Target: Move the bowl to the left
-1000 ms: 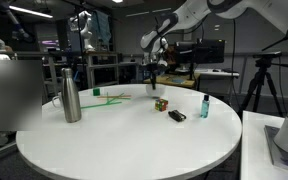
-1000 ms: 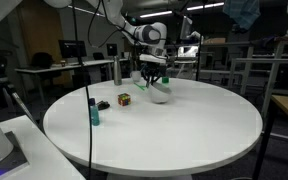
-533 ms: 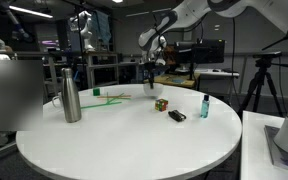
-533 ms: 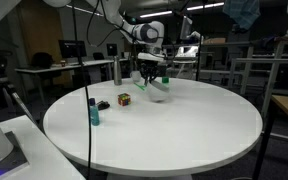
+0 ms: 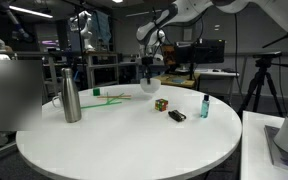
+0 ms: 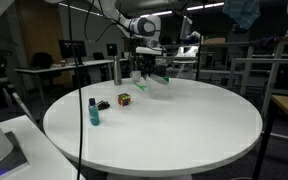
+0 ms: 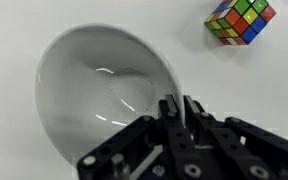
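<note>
fingers (image 7: pixel 170 110) astride rim of bowl (image 7: pixel 99 85)

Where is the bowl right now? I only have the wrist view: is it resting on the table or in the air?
Observer: In the air, it seems. In an exterior view the bowl hangs from the gripper above the round table.
Operator: What else is on the table besides the cube?
Observer: A tall steel bottle stands upright, well apart from the bowl.
Operator: Anything else?
Observer: A small teal bottle stands past the cube, with a dark object between them.
</note>
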Robot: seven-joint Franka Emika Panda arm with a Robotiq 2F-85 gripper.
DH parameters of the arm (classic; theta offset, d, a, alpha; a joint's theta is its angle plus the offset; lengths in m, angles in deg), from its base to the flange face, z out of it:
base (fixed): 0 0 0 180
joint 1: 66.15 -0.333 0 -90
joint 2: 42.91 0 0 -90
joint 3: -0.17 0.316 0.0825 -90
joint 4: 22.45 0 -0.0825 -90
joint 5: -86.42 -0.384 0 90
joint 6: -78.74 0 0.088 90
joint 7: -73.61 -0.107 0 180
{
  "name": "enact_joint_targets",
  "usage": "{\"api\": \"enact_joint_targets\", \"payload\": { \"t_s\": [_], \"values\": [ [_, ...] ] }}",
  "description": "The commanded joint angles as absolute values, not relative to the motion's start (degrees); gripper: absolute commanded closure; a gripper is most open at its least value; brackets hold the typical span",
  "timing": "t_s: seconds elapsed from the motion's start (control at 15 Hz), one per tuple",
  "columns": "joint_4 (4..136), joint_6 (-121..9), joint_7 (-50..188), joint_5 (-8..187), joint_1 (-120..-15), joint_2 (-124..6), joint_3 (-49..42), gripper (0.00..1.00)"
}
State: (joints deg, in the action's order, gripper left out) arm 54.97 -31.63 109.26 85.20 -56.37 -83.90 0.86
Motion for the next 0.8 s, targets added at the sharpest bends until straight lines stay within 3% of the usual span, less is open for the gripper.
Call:
{"api": "enact_joint_targets", "payload": {
  "t_s": [0.0,0.73],
  "values": [
    [55.3,-32.0,105.4,85.3,-57.1,-82.1,1.4,0.97],
    [56.1,-37.0,91.9,87.3,-62.0,-83.2,1.1,0.97]
  ]
}}
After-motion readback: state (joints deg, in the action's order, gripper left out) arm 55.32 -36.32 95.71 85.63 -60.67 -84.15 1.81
